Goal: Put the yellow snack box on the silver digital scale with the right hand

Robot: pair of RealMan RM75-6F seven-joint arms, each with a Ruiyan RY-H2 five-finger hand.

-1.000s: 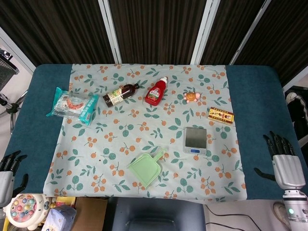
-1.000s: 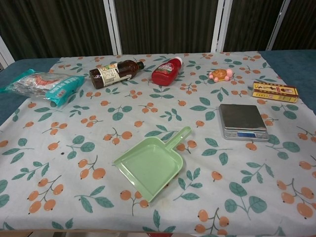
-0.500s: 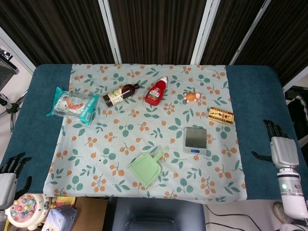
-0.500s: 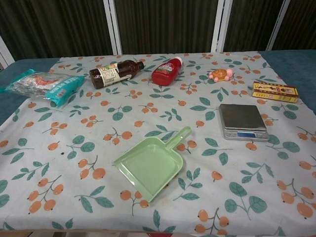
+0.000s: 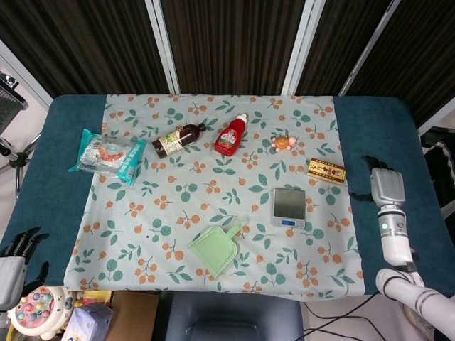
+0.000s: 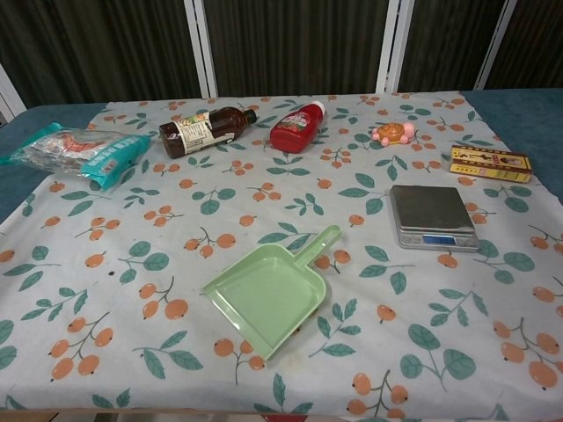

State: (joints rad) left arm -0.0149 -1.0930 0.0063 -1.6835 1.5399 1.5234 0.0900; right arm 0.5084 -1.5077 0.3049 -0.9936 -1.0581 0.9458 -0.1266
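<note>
The yellow snack box point(image 5: 325, 170) point(image 6: 490, 163) lies flat on the floral cloth at the right, just beyond the silver digital scale point(image 5: 288, 206) point(image 6: 433, 216). Nothing is on the scale's plate. My right hand point(image 5: 386, 186) hovers over the blue table surface to the right of the box, with its dark fingers pointing away from me and holding nothing. It is apart from the box. My left hand point(image 5: 14, 259) hangs low at the table's near left corner, fingers apart and empty. Neither hand shows in the chest view.
A green dustpan point(image 5: 217, 248) lies near the front middle. A brown bottle point(image 5: 178, 138), a red ketchup bottle point(image 5: 230, 135) and a small orange toy point(image 5: 283, 141) lie along the back. A snack bag point(image 5: 108, 154) sits at the left.
My right hand has moved forward and leftward from the table's near right corner towards the snack box. My left hand has hardly moved. The objects have not moved.
</note>
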